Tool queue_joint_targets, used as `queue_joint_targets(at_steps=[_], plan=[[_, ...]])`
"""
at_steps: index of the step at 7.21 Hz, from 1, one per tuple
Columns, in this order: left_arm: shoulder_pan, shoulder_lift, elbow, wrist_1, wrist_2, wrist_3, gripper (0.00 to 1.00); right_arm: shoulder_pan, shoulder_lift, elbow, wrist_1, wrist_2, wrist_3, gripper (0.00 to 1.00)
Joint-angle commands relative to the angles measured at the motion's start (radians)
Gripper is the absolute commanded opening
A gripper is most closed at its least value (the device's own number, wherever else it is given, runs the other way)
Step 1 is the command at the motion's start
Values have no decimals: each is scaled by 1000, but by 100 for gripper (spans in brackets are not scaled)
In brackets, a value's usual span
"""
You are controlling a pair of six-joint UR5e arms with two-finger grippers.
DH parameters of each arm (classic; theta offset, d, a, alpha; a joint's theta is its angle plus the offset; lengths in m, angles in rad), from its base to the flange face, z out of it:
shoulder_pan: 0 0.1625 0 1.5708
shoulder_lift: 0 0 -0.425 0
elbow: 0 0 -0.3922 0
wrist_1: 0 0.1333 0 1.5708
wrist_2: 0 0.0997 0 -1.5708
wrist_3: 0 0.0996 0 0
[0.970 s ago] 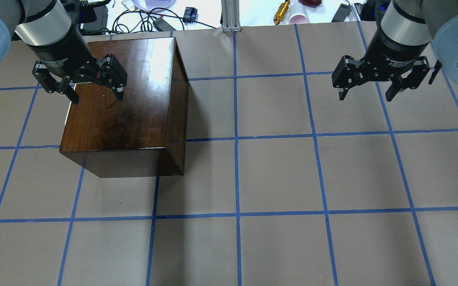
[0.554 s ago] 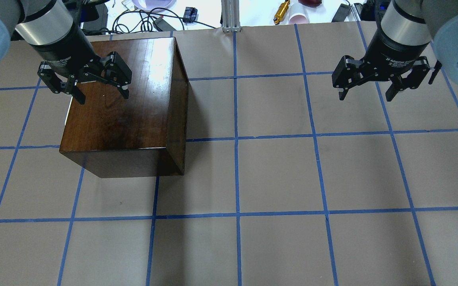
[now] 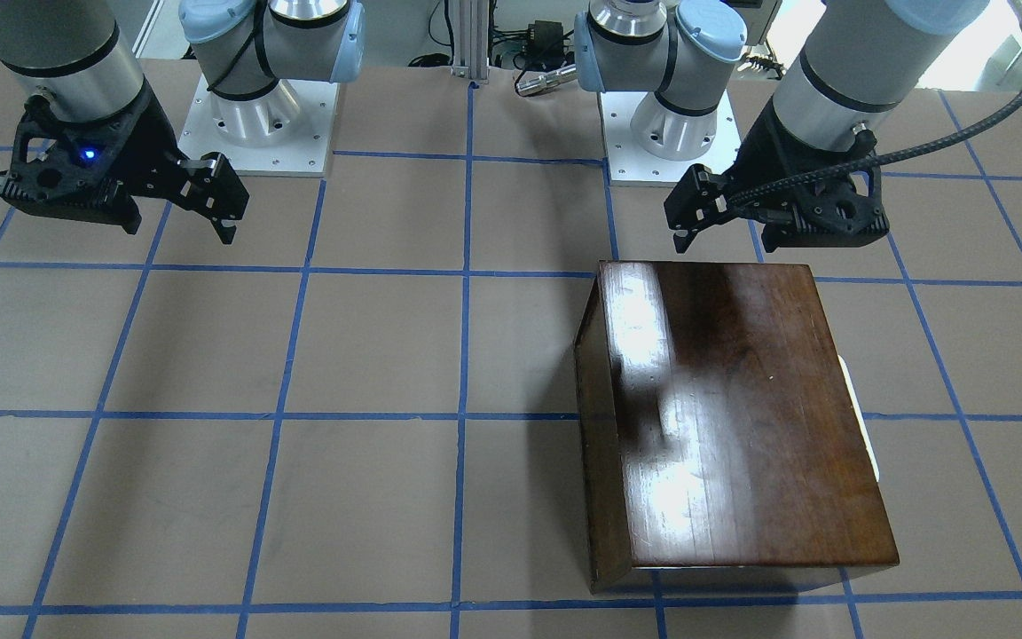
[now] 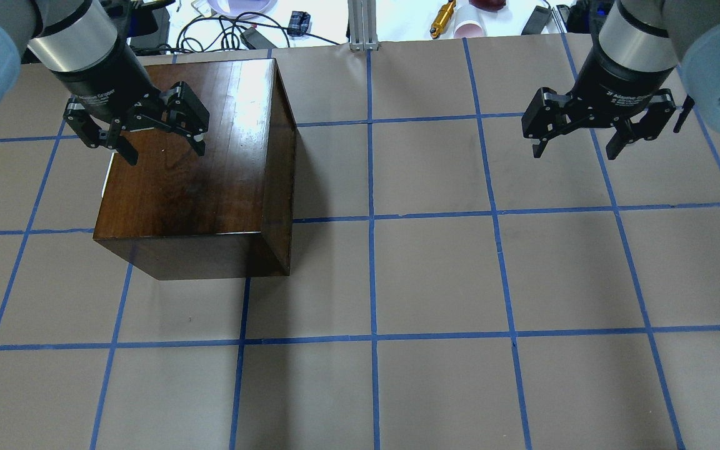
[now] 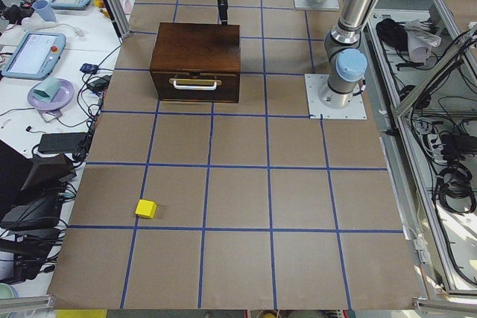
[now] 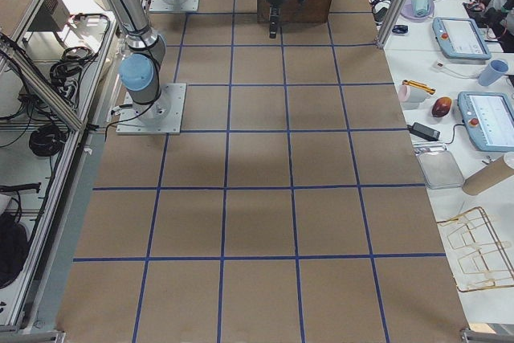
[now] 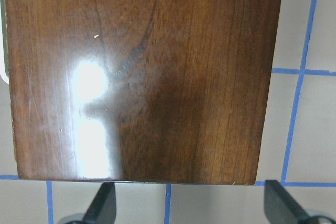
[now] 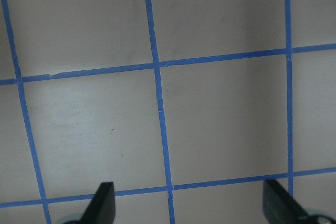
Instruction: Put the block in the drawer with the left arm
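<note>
The left gripper (image 4: 166,154) hangs over the glossy top of the dark-brown cabinet (image 4: 210,187), near the edge closest to the robot's bases, with its fingers spread wide and holding nothing. The drawer (image 5: 195,88) sits closed in the cabinet, its white handle (image 5: 195,82) facing the table's left end, and the yellow block (image 5: 145,208) lies on the brown-paper table (image 4: 435,275) well apart from the cabinet on that same side. The right gripper (image 4: 575,153) is likewise spread and holds nothing, above the blue-taped grid.
</note>
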Motion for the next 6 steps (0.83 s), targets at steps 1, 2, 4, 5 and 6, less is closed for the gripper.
queue_joint_targets(at_steps=[1,2,4,5,6], plan=[[9,-10,3,12,37,7,100,0,0,0,0,0,0,100],[8,-11,-1,26,84,7,100,0,0,0,0,0,0,100],[9,-11,-1,32,82,8,100,0,0,0,0,0,0,100],[9,-13,-1,34,78,7,100,0,0,0,0,0,0,100],[9,-13,-1,34,74,7,100,0,0,0,0,0,0,100]])
